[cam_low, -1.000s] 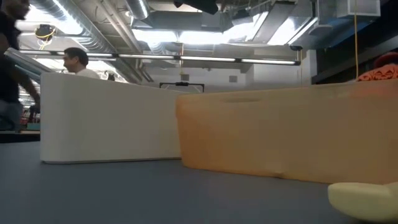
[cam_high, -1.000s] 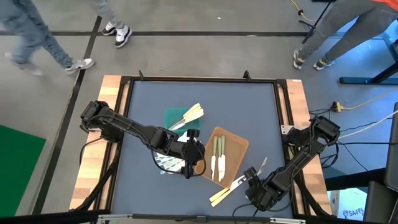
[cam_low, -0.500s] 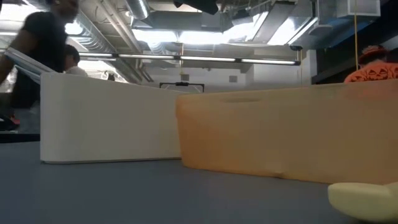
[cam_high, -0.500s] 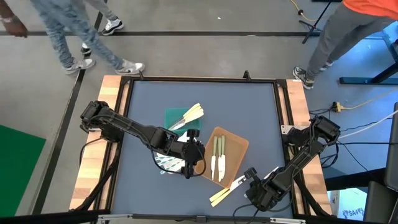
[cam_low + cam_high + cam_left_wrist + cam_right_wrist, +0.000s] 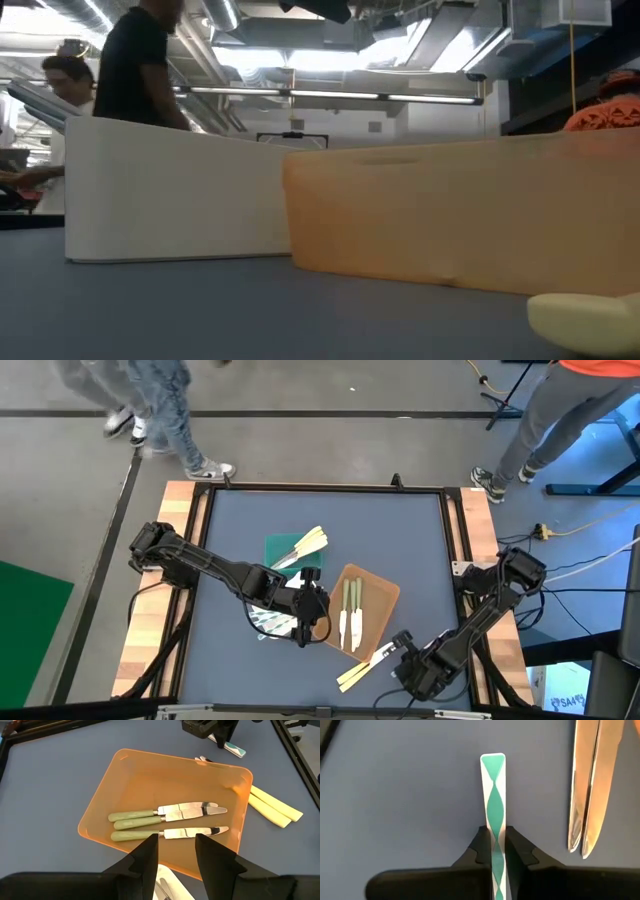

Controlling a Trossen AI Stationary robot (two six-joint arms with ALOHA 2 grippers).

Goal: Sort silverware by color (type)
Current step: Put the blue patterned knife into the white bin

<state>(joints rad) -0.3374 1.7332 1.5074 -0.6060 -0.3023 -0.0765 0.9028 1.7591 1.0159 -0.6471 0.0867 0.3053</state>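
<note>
My right gripper (image 5: 493, 837) stands near the table's near right edge (image 5: 402, 652), shut on a white utensil with a green diamond pattern (image 5: 493, 790). Two pale yellow utensils (image 5: 358, 670) lie beside it on the table, their shiny blades (image 5: 589, 785) alongside. My left gripper (image 5: 174, 840) hangs open above the orange tray's (image 5: 125, 775) near left rim (image 5: 303, 620), nothing between its fingers. Three green-handled knives (image 5: 165, 822) lie flat in that tray. Cream utensils (image 5: 305, 544) lie on the green tray (image 5: 280, 548). My right gripper pinches the patterned utensil's two long edges (image 5: 493, 831) between its two fingers (image 5: 479, 845), partway along the handle. The fingers come from above, pointing down, and lie across it. The free end (image 5: 493, 760) reaches out ahead, low over the table; whether it rests there I cannot tell.
A white tray (image 5: 266, 622) sits under my left arm, left of the orange tray; the low view shows both walls (image 5: 170, 190), (image 5: 460, 215) and a yellow utensil's end (image 5: 585, 320). People walk beyond the table's far edge (image 5: 160, 410). Bare blue mat (image 5: 400, 530) fills the far strip.
In the high view the patterned utensil's free end, which stuck out on the far right side of my right gripper a second ago, no longer shows past the gripper. Both arms have kept their places. People have walked along behind the table.
</note>
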